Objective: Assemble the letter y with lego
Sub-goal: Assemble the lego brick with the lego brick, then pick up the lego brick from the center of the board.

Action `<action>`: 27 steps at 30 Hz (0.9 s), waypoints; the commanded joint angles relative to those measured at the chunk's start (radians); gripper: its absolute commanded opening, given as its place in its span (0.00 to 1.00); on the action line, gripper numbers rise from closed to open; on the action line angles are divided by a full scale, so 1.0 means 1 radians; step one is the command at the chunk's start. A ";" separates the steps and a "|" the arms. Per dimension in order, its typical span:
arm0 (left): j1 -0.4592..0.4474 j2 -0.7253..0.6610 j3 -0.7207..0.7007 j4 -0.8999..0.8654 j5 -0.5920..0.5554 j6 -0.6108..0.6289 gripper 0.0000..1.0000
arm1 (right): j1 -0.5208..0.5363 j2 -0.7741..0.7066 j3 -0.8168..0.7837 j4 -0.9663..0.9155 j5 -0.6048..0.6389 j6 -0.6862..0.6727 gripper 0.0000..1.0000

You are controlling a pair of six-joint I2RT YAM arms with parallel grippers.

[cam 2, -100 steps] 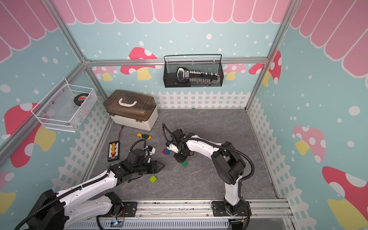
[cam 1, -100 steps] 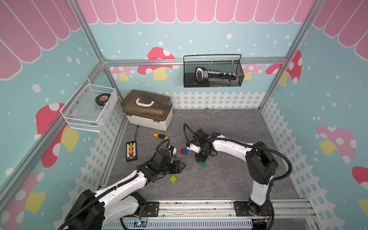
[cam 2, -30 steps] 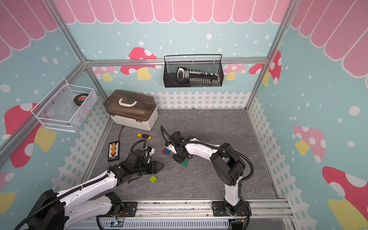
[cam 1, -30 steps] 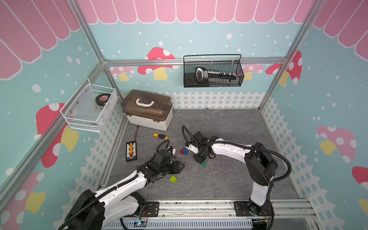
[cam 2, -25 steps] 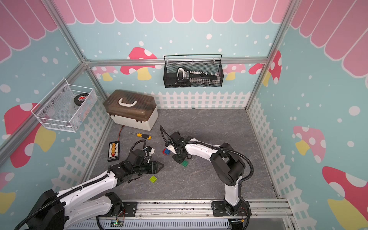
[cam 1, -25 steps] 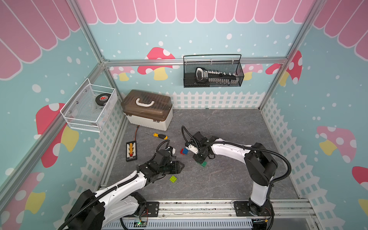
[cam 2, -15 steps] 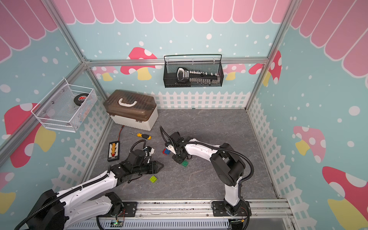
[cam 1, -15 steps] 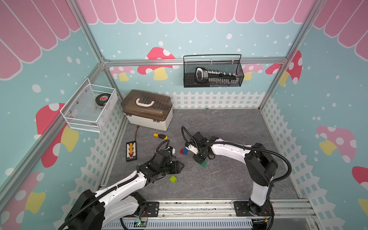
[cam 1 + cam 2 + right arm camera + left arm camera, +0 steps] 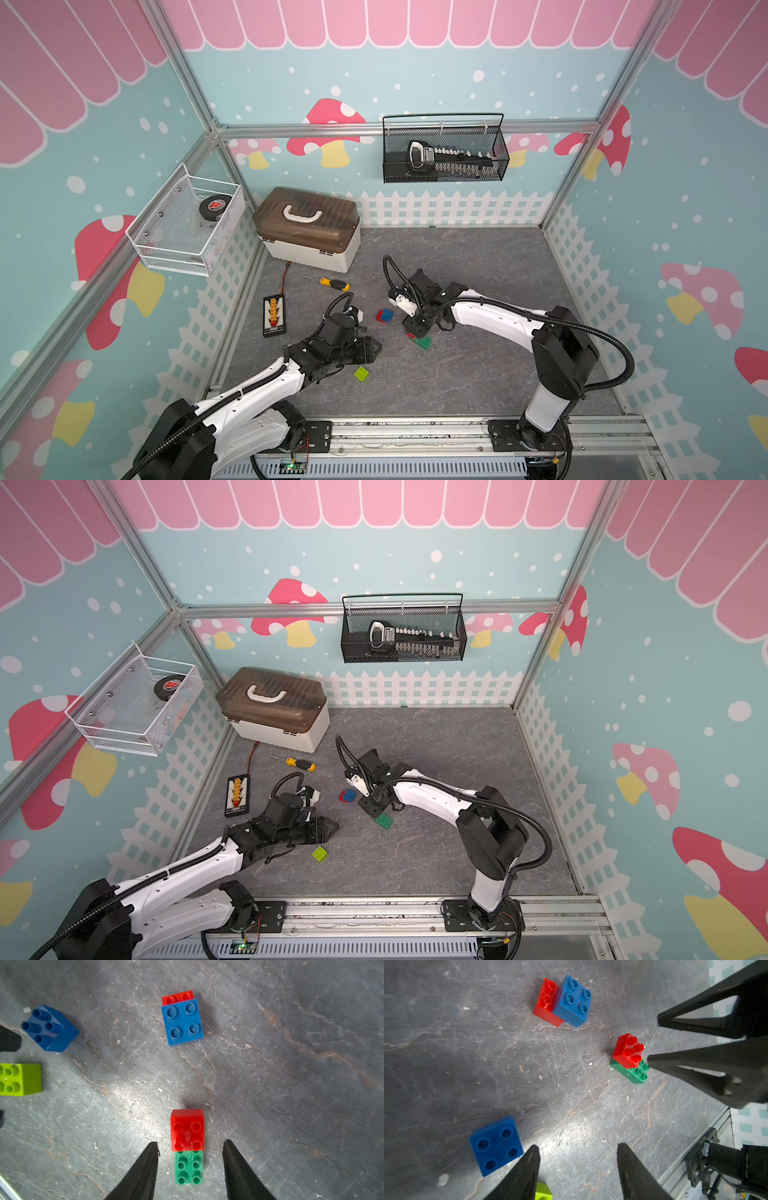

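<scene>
Work surface: I see a grey stone-pattern mat (image 9: 478, 257), flat, walled on three sides.

Far left corner: a box (image 9: 307, 232) with a brown lid, standing on the mat. Just in front of it lies a screwdriver (image 9: 330, 283). A black strip (image 9: 274, 314) lies near the left wall.

Middle of the mat, all apart from each other:
- red-and-blue pair (image 9: 181, 1020), blue overlapping the red
- red-on-green pair (image 9: 188, 1142), green sticking out at one end
- lime brick (image 9: 361, 372), nearest the front rail
- blue brick (image 9: 496, 1145), single, close to the lime one
</scene>
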 commanded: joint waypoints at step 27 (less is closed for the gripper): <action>0.355 -0.336 -0.036 -0.455 -0.255 -0.276 0.70 | 0.327 0.122 0.002 0.213 -0.114 0.234 0.63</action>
